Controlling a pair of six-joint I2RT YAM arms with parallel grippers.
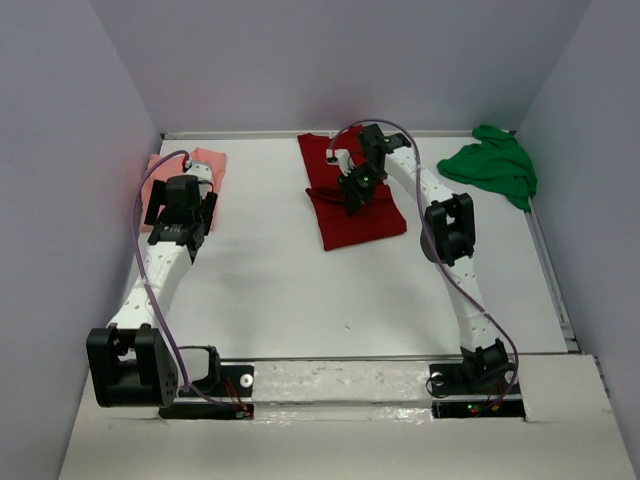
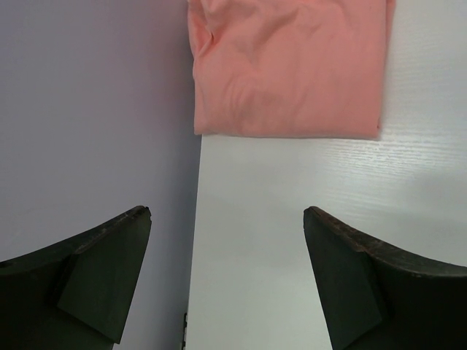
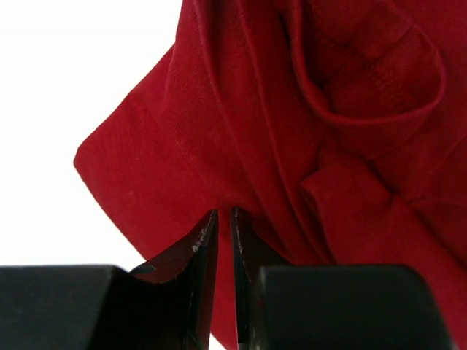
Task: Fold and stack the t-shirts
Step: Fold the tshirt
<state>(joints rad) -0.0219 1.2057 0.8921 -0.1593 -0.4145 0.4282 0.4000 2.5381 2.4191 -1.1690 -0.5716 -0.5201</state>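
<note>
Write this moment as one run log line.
right jaws: shut on dark red shirt; left jaws: open, empty; pink shirt: folded; green shirt: crumpled

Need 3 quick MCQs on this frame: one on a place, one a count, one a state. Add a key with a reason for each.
1. Where does the green shirt lie?
A) far right corner of the table
B) between the arm bases
C) under the left arm

2. How many shirts show from above?
A) two
B) four
C) three

3. The left gripper is:
A) shut on the green shirt
B) open, holding nothing
C) shut on a cup

Key:
1 A: it sits bunched in that corner.
2 C: salmon-pink shirt, dark red shirt and the green one.
3 B: its fingers stand wide apart over bare table.
</note>
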